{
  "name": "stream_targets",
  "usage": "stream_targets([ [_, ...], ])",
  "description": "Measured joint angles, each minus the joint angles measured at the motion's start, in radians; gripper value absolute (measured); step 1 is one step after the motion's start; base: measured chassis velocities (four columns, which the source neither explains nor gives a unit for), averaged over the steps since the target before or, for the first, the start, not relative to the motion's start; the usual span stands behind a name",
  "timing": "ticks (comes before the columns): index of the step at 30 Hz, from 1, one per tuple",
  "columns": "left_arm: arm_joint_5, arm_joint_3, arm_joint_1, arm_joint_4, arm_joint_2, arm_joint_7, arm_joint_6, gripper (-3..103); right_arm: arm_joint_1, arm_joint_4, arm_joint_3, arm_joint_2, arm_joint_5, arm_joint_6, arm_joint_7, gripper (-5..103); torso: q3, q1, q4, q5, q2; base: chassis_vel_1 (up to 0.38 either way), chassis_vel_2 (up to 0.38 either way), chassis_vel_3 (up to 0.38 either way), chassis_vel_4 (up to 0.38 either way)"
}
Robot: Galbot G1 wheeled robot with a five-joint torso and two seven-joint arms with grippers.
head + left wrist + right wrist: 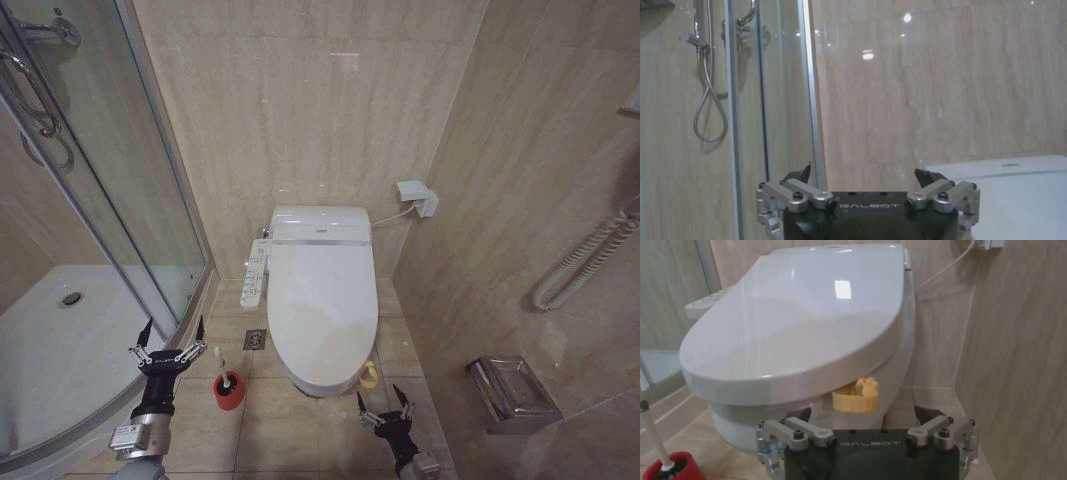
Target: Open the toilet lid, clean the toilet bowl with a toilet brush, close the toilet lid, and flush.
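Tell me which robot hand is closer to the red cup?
The left gripper, beside the red cup holder. The right gripper sits across the toilet's front, by the wall.

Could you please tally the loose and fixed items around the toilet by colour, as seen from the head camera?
White: 3, the toilet lid, control panel, toilet brush handle.
Red: 1, brush holder.
Yellow: 1, small yellow object by the toilet base.
Total: 5.

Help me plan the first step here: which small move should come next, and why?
Probably bring the right gripper, open and low, up to the front edge of the toilet lid: the lid is down, so the toilet brush in its red holder must wait.
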Motion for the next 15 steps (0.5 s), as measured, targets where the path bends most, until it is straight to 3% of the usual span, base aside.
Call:
stream_targets([
  [15, 0.000, 0.000, 0.000, 0.000, 0.000, 0.000, 0.000, 100, 0.013, 0.001, -0.012, 0.003, -0.005, 0.029, -0.005, 100, 0.000, 0.000, 0.0000, 0.0000, 0.000, 0.000, 0.000, 0.000, 0.000],
])
